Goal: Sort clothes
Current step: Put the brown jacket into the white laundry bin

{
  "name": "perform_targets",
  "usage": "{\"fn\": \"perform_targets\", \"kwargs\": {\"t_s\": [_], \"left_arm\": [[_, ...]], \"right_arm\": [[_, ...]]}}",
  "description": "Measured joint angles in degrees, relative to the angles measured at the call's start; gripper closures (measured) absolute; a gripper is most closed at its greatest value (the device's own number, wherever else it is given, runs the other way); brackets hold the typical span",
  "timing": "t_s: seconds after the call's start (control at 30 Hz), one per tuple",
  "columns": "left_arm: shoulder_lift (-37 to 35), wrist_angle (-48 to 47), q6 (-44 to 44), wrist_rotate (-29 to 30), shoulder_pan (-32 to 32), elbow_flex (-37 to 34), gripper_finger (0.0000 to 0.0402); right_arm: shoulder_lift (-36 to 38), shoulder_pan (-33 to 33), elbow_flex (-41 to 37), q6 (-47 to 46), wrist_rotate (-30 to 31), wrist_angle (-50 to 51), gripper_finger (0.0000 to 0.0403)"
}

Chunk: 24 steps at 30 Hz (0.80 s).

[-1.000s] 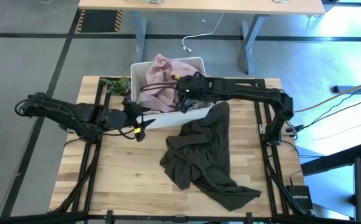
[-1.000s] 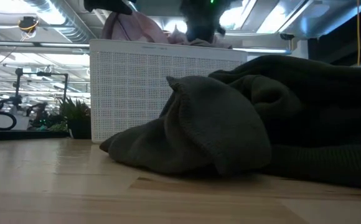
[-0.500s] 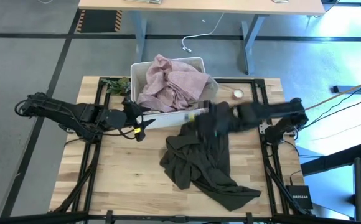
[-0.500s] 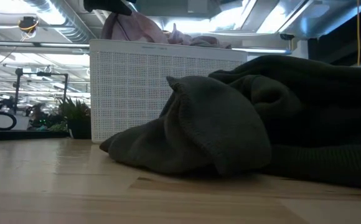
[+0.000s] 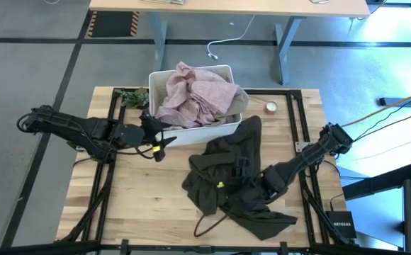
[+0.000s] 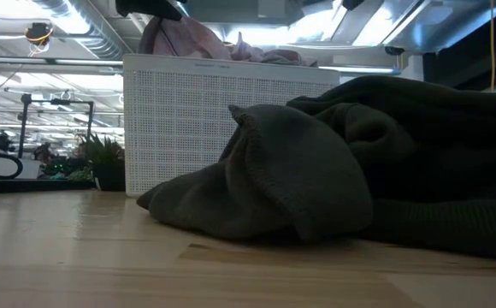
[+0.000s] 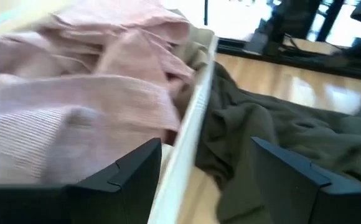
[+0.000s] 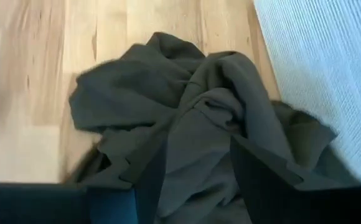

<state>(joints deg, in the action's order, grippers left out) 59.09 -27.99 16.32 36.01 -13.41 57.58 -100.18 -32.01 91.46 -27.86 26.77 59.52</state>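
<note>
A dusty pink garment (image 5: 195,92) lies heaped in the white bin (image 5: 223,69), over a beige-tan one (image 5: 240,96). A dark olive-grey garment (image 5: 230,180) lies crumpled on the table in front of the bin; in the low view (image 6: 316,171) it rests against the bin's wall (image 6: 197,120). My right gripper (image 5: 227,177) hovers open over the olive garment (image 8: 187,118). My left gripper (image 5: 156,139) is open at the bin's near left corner, a finger on either side of the bin's rim (image 7: 190,137); I cannot tell whether they touch it.
A small round roll (image 5: 270,107) lies on the table right of the bin. A green plant (image 5: 131,95) stands at the bin's left. My right gripper's own cable loops out over the olive garment's near edge. Bare wood shows at the near left.
My right gripper has left the bin and swung toward the table's near edge, and now hangs over the olive garment. The pink garment stays in the bin, now uncovered and spread across its top.
</note>
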Motion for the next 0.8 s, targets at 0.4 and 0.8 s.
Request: {"fn": "perform_targets", "kwargs": {"t_s": [0.4,0.8], "left_arm": [[0.00,-1.56,0.39,-4.94,0.00,0.00,0.0169],[0.00,-2.90,2.82,-4.96,0.00,0.00,0.0169]], "right_arm": [[-3.29,0.11,0.00,-3.38,-7.07,-2.42,0.0125],[-14.83,3.20,-0.04,-3.48,-5.36,-0.91,0.0065]]}}
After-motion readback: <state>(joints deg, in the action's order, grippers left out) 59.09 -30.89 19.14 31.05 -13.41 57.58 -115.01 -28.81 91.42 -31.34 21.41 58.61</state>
